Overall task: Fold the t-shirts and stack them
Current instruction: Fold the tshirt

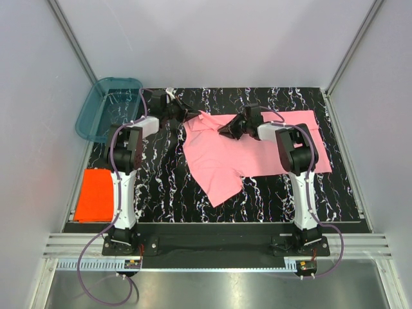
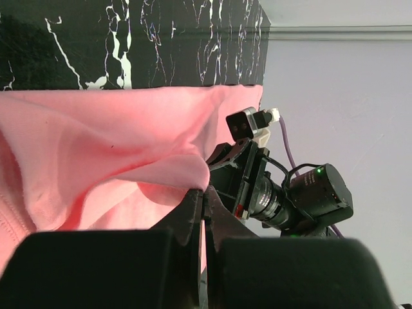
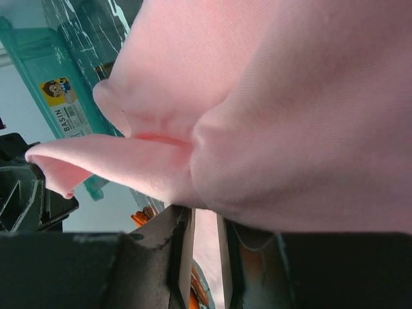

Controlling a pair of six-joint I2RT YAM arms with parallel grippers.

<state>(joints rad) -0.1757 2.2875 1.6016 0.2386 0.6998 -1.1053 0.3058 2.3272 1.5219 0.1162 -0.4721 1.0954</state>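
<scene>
The light pink t-shirt lies partly spread on the black marbled table. My left gripper is shut on a fold at the shirt's far left edge, and the left wrist view shows the jaws pinching the pink cloth. My right gripper is slightly open at a raised fold near the shirt's far middle. In the right wrist view, pink cloth hangs over and between the fingers. The two grippers are close together. The orange-red t-shirt lies folded flat at the near left.
A teal see-through tub stands at the far left corner and also shows in the right wrist view. Grey walls enclose the table on three sides. The right arm's wrist camera is just past my left fingers.
</scene>
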